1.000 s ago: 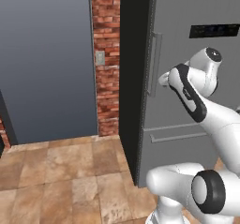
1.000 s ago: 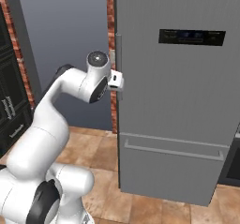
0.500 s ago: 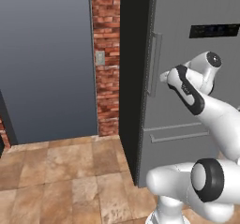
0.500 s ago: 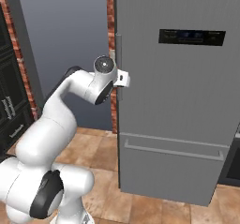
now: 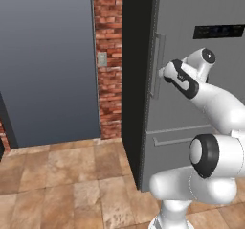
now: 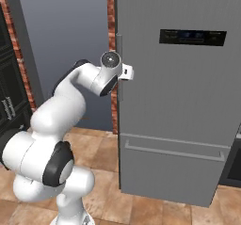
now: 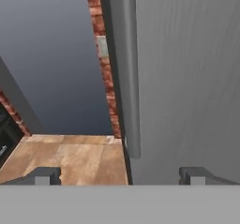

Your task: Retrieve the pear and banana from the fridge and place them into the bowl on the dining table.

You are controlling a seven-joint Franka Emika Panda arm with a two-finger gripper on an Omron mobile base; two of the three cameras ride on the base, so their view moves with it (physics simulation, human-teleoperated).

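Brick wall [image 5: 108, 55] | fridge [image 6: 188, 101] panel text unreadable | pincer [image 7: 119, 174] wide near handle [image 7: 126, 78]

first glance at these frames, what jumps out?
The tall grey fridge, door shut, with its black display panel high on the front. The white arm reaches to the door's left edge, its open gripper still short of the vertical bar handle. Left of the fridge, a strip of red brick wall stands out against a plain grey panel.
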